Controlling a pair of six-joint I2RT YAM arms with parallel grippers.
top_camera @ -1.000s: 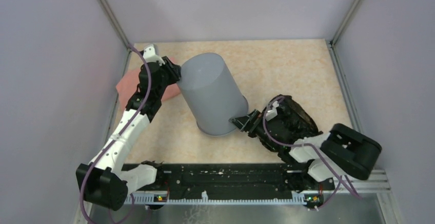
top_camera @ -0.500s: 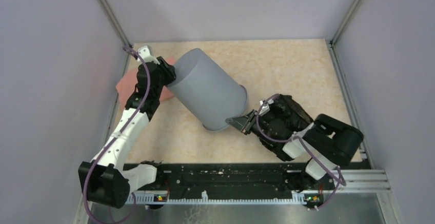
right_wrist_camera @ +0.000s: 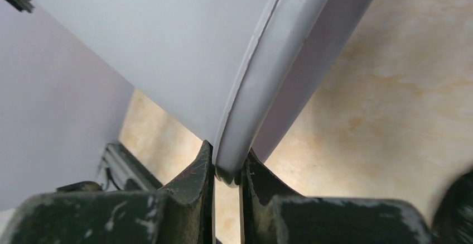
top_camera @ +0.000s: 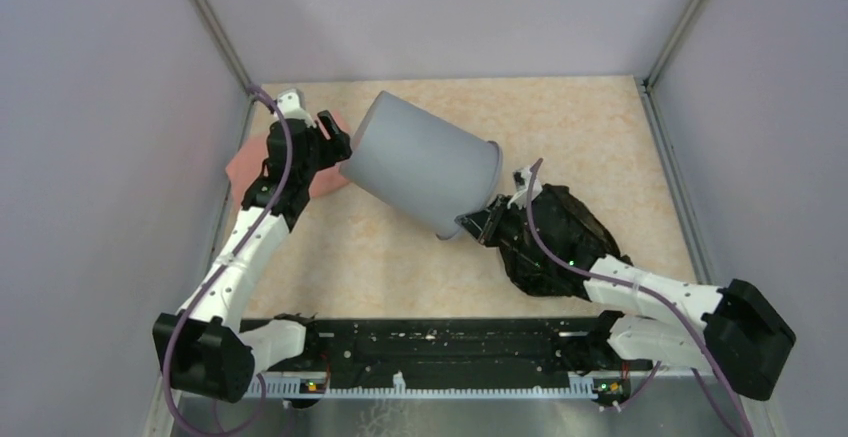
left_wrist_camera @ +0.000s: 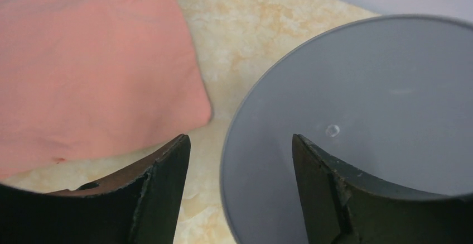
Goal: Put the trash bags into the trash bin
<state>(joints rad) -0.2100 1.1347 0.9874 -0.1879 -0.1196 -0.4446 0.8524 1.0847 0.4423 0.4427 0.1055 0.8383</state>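
Item: plain grey round plastic bin (top_camera: 425,172), tipped over mid-table (top_camera: 580,127).
Item: crinkled glossy black plastic trash bag (top_camera: 580,227), lying just beside the bin's mouth, outside it.
Your right gripper (right_wrist_camera: 226,171) is clamped on the bin's rim.
Your left gripper (left_wrist_camera: 240,138) is spread wide at the bin's base, gripping nothing.
Status: you have the bagging left to do.

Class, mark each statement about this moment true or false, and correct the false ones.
1. The right gripper is shut on the rim of the trash bin. True.
2. The trash bin stands upright. False: it is tipped onto its side.
3. The trash bag is inside the trash bin. False: it lies on the table, beside the bin's mouth.
4. The left gripper is open, by the bin's base. True.
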